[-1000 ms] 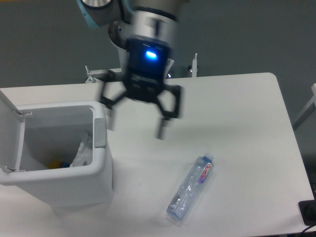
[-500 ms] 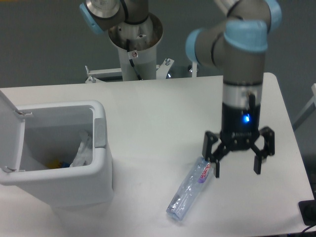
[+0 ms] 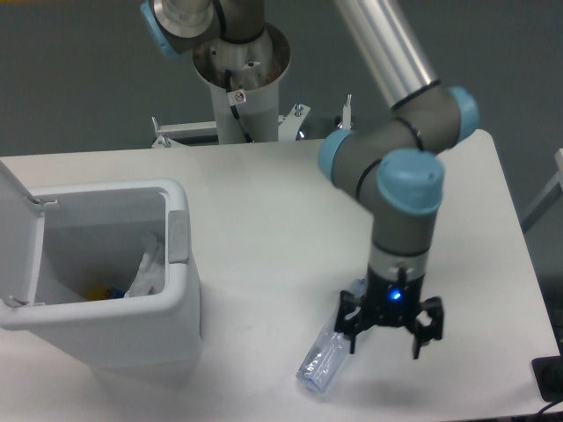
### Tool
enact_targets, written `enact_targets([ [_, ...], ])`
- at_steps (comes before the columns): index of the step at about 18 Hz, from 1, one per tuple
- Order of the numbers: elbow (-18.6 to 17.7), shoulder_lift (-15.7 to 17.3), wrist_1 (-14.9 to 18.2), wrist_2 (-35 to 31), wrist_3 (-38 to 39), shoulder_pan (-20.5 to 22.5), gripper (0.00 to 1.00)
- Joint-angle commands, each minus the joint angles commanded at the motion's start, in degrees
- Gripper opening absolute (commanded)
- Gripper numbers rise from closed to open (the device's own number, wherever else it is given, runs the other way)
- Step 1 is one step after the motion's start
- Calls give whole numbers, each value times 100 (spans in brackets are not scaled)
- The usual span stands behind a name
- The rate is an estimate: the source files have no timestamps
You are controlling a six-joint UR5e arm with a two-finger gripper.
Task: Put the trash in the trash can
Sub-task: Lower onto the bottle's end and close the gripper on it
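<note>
Here, a white table against a grey wall; the claw spread apart beside the bottle.

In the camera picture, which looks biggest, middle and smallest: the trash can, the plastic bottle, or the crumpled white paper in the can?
1. The trash can, by far the biggest.
2. The plastic bottle, partly hidden behind the gripper.
3. The crumpled white paper, though part of it may be hidden inside the can, so this last spot is unsure.

My gripper is black with a small blue light glowing above it; my arm is grey with pale blue joints. The bottle is clear (bluish tint). At nine o'clock, the bin is white with a grey tab, white paper inside. The table is white.
</note>
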State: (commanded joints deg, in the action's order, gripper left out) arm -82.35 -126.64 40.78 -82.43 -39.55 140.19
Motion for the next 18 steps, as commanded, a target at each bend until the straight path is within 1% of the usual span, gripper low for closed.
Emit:
enact_targets([
  [3,-17,-88,9,-98,-17,-89,100],
  [4,-78,-115,-17,-107,-105,-158,100],
  [7,-97,-124,0,-98,-412,-212,100],
  [10,-123,-203,-18,-90,-790,-238,100],
  [13,-114,-308,-26,-89,-922,-352,100],
  [18,-114,-449,-35,-107,-923,-431,100],
])
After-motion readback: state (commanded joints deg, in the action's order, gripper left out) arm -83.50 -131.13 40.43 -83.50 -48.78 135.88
